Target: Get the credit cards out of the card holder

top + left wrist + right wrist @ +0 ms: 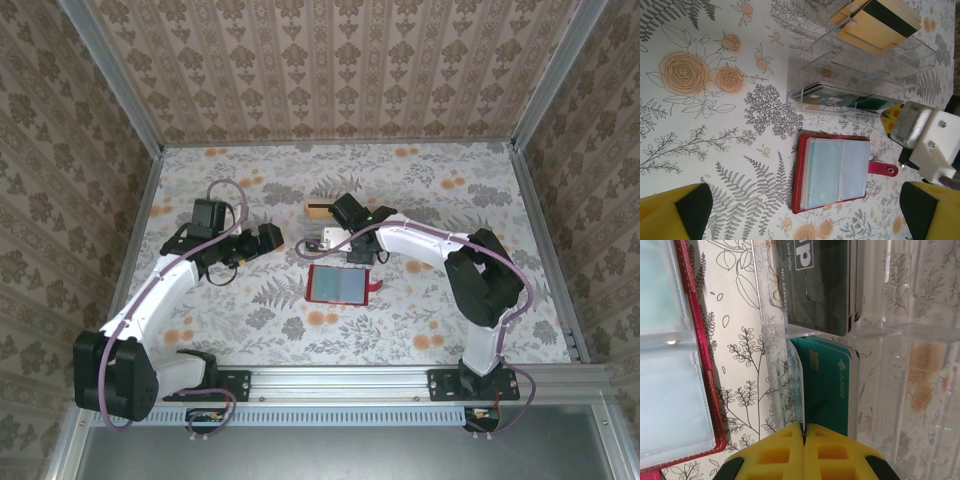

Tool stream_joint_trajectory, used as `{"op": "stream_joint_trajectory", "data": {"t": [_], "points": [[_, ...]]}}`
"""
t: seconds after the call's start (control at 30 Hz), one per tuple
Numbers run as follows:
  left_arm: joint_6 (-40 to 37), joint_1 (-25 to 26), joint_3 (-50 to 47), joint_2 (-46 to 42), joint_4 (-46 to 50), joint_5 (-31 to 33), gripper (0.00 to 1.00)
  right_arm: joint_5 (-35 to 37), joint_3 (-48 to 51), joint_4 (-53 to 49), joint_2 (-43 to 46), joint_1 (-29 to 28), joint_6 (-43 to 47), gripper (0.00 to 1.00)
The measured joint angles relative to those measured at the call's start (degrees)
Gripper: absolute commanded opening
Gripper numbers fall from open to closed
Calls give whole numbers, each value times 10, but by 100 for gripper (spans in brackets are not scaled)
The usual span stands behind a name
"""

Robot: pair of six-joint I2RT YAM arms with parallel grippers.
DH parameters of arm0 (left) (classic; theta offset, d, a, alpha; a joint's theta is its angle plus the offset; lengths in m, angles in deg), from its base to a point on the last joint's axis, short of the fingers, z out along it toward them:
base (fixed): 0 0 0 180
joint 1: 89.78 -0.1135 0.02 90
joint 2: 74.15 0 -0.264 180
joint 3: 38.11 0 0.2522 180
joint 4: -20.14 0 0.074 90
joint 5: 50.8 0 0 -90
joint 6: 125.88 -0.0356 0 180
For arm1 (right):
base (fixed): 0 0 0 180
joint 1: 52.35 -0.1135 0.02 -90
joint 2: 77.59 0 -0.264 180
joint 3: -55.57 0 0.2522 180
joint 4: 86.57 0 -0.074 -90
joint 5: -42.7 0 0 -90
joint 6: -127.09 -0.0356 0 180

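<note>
Card holder (832,172) lies open, grey-blue inside up, on the floral desk (700,125) just beside the clear tray (800,75), which holds a tan dark-striped card (875,27) and a green card (827,385). Left hand (802,212) hovers spread wide; right hand (804,437) is pinched closed at the tray's edge.

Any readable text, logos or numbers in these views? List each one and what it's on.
"P": large white letter, cut off by the frame edge, on the dark card in the tray.
Small white line beside it, same card: too small to read.
White mark on the teal card: "AEON".
Wallet: no text seen.
</note>
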Motion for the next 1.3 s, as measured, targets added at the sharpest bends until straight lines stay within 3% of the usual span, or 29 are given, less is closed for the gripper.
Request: {"op": "stream_joint_trajectory", "data": {"t": [0.2,0.73,1.13,1.3], "points": [[0,0,0,2,0,-5,100,1,-2,3,-5,0,-9,25],[0,0,0,6,-1,-20,100,56,-3,41,-12,2,-16,23],[0,0,0,6,-3,-20,100,62,-5,41,-12,3,-17,30],[0,0,0,6,-5,-20,100,63,-5,41,-12,3,-18,22]]}}
